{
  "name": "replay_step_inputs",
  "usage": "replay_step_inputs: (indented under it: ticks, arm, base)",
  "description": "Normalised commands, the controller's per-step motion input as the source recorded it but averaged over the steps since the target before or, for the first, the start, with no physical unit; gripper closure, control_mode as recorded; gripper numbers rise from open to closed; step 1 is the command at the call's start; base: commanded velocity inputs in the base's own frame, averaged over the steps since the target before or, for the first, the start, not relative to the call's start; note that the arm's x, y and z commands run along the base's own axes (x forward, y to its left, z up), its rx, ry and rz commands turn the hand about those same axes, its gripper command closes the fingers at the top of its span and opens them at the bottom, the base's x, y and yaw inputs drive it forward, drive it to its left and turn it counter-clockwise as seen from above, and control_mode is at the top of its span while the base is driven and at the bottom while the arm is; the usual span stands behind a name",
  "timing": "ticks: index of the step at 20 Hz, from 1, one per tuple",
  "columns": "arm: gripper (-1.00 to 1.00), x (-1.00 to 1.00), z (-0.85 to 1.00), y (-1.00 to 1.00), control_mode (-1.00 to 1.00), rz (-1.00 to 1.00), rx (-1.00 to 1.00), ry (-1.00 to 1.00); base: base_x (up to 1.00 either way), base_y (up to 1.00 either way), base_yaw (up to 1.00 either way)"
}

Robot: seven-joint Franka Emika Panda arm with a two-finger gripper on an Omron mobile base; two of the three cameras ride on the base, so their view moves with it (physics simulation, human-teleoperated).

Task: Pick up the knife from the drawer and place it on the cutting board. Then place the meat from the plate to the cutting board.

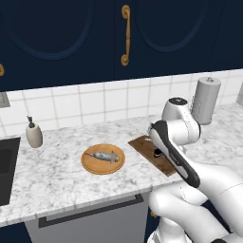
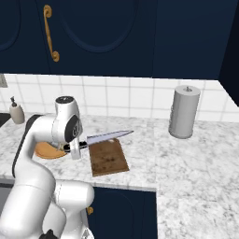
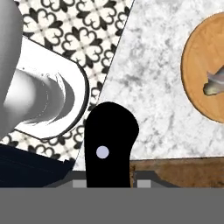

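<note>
Left base view. The arm folds low over the front of the marble worktop (image 1: pixel 57 175), its wrist bent down above the cutting board (image 1: pixel 144 146). The board lies just right of the plate (image 1: pixel 88 163), close but apart, probably so each transfer is a short one. The meat (image 1: pixel 105 156) rests across the middle of the plate, untouched. A soap bottle (image 1: pixel 33 133) stands far left; a paper-towel roll (image 1: pixel 205 100) stands behind the arm.

Right base view. The pincer (image 2: pixel 73 148) is clamped on the knife (image 2: pixel 105 137) by its handle end. The blade reaches out to the right, roughly level, above the near-left part of the board and clear of it. Holding by the handle keeps the blade free to lie flat when lowered. Judgement: the knife is in transit to the board and not yet set down.

Hand view. The black handle rises between the finger tips, a single pale rivet on its rounded butt. The brown board edge lies beneath, the plate with the meat's tail at upper right, patterned floor tile beyond the worktop edge.

Knife: black handle, long narrow silver blade tapering to a point.
</note>
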Motion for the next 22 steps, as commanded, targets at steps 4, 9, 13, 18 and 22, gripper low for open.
replay_step_inputs:
  ticks: [4, 9, 13, 18, 22]
  arm:
    - [1.00, 0.27, -0.15, 0.13, -1.00, -0.57, 0.00, 0.04]
    - [1.00, 0.31, -0.16, 0.01, -1.00, -0.46, 0.03, 0.00]
    - [1.00, 0.31, -0.17, 0.01, -1.00, -0.40, 0.04, 0.00]
    - [1.00, 0.33, -0.18, 0.00, -1.00, -0.37, 0.03, 0.01]
    - [1.00, 0.32, -0.14, -0.24, -1.00, -0.25, 0.02, 0.02]
  base:
    - [0.00, 0.00, 0.00]
    - [0.00, 0.00, 0.00]
    - [0.00, 0.00, 0.00]
    - [0.00, 0.00, 0.00]
    - [0.00, 0.00, 0.00]
